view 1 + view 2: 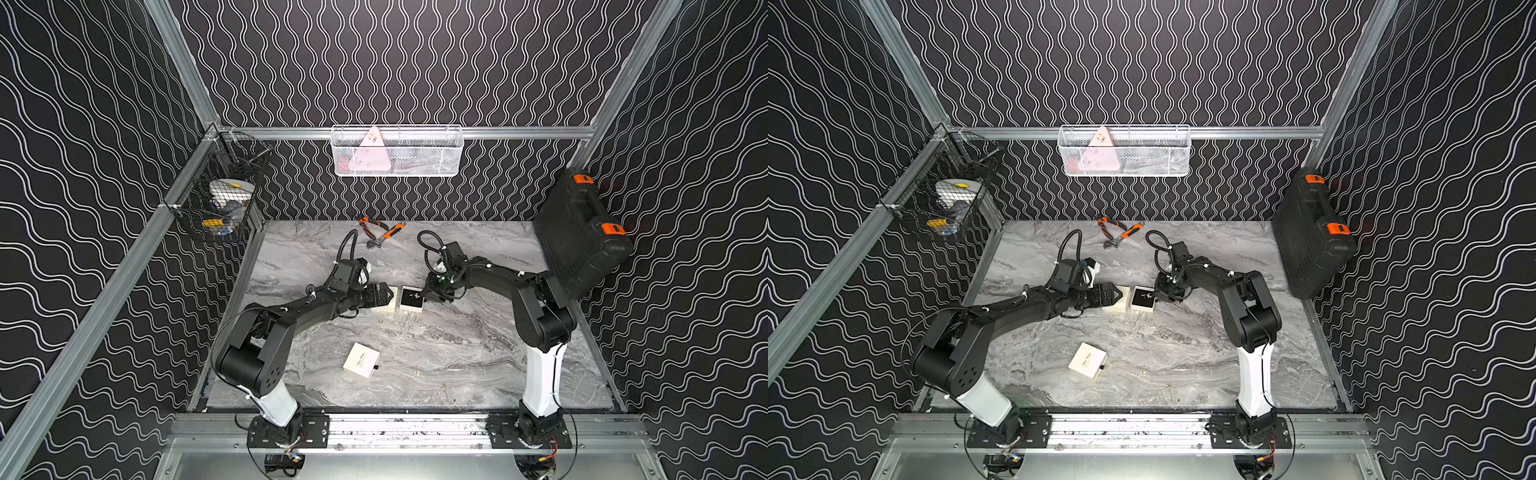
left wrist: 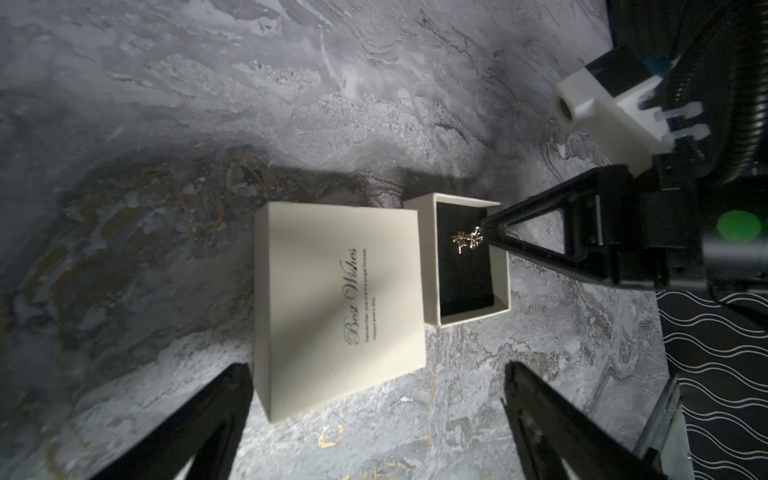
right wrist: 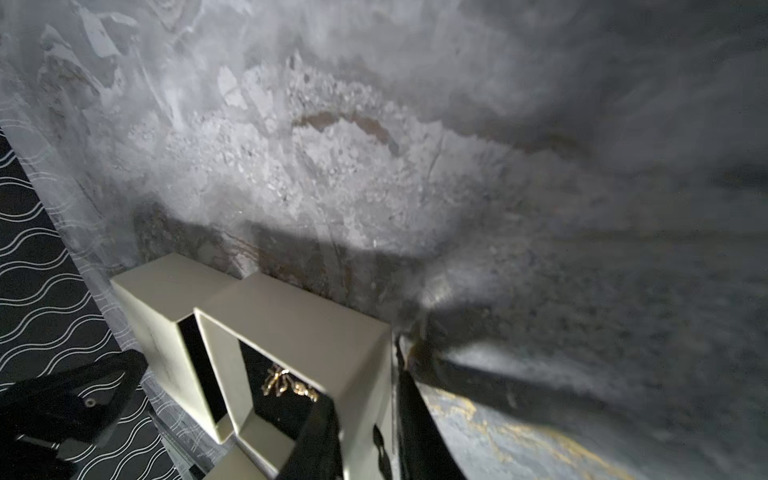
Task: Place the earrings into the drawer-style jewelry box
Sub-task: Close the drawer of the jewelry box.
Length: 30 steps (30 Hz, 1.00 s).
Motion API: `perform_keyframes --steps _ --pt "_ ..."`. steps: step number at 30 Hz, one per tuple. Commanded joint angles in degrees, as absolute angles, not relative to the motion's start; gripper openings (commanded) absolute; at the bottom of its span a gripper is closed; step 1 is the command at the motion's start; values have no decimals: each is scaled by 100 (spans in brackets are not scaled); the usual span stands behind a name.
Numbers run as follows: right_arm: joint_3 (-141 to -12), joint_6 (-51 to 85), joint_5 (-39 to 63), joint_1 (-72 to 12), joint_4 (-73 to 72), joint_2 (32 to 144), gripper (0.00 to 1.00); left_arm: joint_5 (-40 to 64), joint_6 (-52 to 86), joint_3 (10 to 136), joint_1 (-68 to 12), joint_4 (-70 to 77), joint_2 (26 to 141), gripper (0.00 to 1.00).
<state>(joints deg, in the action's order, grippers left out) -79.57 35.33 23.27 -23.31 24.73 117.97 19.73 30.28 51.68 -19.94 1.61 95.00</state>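
While top views blur them, wrist views resolve earrings

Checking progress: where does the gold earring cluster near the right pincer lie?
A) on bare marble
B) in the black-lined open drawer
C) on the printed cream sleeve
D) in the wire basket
B: in the left wrist view the earrings rest on the black lining inside the open drawer.

Arms: I count two
Cream boxes: two, an open box far, a closed box near
Earrings: one cluster, which I can't count; two loose specks
Wire baskets: two
Orange-handled tools: two
Black case: one
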Motion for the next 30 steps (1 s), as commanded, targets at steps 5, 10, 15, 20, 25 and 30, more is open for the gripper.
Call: perform_keyframes --steps 5,10,15,20,25,30 --pt "-8152 3445 2176 -2377 2766 11884 20 2058 3122 5115 -2032 366 9394 99" --pt "-8234 3437 2111 -2404 2885 11874 14 1898 3018 5158 -2047 168 9270 99" --pt "-8364 3375 1900 -2465 3132 11875 8 1645 2962 5207 -2046 -6 9198 99" --pt "-8660 3233 1472 -2562 3697 11912 5 1367 2894 5329 -2024 -252 9198 99" --pt "-9289 2966 861 -2750 4787 12096 4 1009 2763 5506 -1989 -577 9190 99" --pt "-10005 2722 442 -2852 5804 12479 3 946 2737 5511 -1941 -568 9206 99"
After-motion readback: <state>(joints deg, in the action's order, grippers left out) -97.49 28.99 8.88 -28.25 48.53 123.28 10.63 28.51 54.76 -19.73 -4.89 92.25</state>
